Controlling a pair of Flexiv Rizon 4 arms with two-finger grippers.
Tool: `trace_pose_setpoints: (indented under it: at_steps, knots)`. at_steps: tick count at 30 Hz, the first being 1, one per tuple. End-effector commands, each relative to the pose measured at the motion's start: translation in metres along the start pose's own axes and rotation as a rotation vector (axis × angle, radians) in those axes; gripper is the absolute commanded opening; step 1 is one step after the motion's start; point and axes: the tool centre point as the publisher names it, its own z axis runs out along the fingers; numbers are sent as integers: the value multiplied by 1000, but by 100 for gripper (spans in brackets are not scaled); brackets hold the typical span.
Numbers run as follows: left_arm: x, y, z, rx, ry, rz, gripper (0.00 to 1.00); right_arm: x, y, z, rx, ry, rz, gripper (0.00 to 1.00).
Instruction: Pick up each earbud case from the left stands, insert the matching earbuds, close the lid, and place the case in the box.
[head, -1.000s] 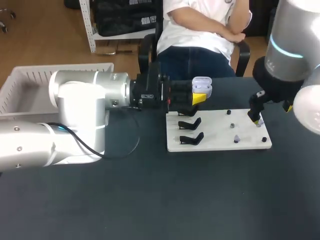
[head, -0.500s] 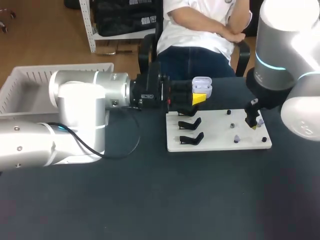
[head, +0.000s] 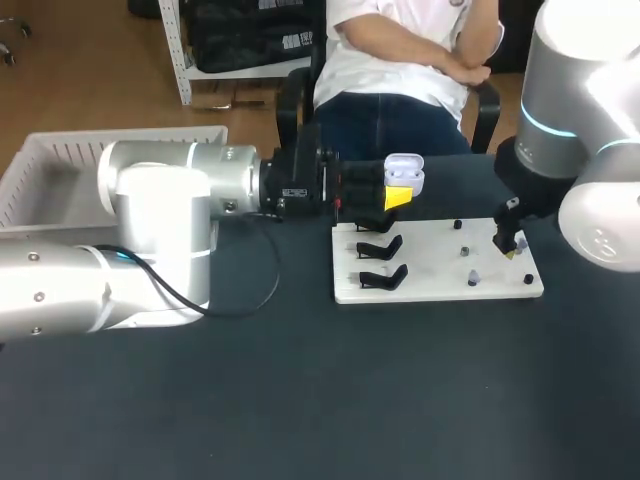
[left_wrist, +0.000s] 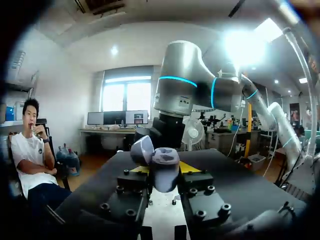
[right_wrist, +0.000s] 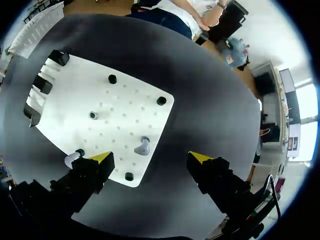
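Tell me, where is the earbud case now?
In the head view, the earbud case is held in the left pincer, above the far-left corner of the white board, near the black stands.

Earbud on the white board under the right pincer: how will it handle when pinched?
Probably very light: the earbud is tiny beside the open right pincer. Its rounded, smooth-looking body may slip out of an off-centre pinch. It seems to rest loose on the white board, so a nudge could slide or spin it.

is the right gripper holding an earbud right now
No, the fingers of the right gripper stand wide apart and touch nothing, while the nearest earbud lies on the white board beneath them.
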Motion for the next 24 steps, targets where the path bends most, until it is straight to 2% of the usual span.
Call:
trace_pose_setpoints:
  at_steps: [1,2,3,5,7,9,11,14,16,18,21,24]
  knots:
    - [1,-2,0,-7,-4,3,0,-5,3,4,0,13,-2,84]
    - [1,-2,0,-7,-4,3,0,-5,3,5,-5,16,-3,74]
    - [1,-2,0,-7,-4,3,0,-5,4,6,-8,19,-6,68]
    - [1,-2,0,-7,-4,3,0,-5,4,8,-15,17,1,70]
    - [1,-2,0,-7,-4,3,0,-5,3,9,-20,20,12,56]
    - [1,-2,0,-7,-4,3,0,-5,3,9,-21,19,15,55]
    - [1,-2,0,-7,-4,3,0,-5,4,8,-20,19,18,61]
    - [1,-2,0,-7,-4,3,0,-3,5,9,-25,21,25,53]
    - [1,-2,0,-7,-4,3,0,-3,6,9,-28,21,31,55]
    - [1,-2,0,-7,-4,3,0,-3,6,9,-28,21,35,50]
    - [1,-2,0,-7,-4,3,0,-3,7,10,-29,18,50,52]
    - [1,-2,0,-7,-4,3,0,-3,6,10,-31,18,52,50]
